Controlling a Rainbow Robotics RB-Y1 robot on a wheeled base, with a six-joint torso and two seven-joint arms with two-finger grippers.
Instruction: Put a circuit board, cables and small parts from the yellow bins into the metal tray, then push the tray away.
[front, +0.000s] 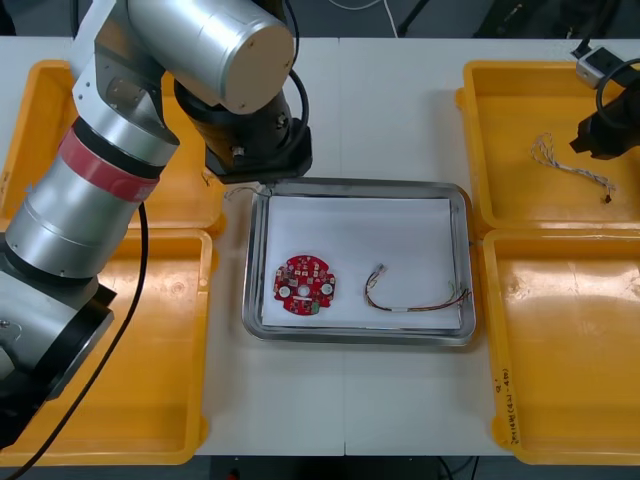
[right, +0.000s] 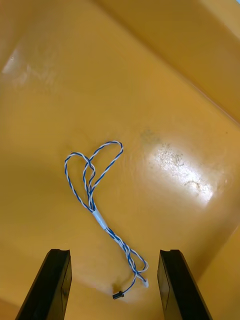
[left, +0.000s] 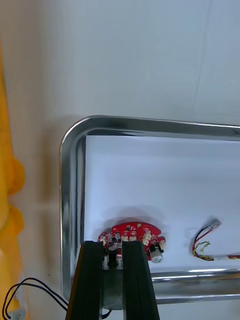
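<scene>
Four bins (front: 540, 400), tray (front: 355, 184), board (front: 305, 285), three cables (front: 415, 300)

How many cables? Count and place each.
3. Red and yellow cable in the metal tray; twisted blue and white cable in the far right yellow bin; black cable at the left gripper. Others may be hidden.

- Nothing in these views can be read with confidence as a word, number or brand.
- Near right yellow bin (front: 505, 395): a short line of dark handwriting runs along its rim, on the side facing the metal tray (front: 462, 215) (the characters are too small to make out, though a pair of brackets seems to be among them).
- Round red circuit board (front: 305, 285): its face carries small pale marks among the components, and none of them resolves into a legible letter or figure, either from above or from the left wrist.
</scene>
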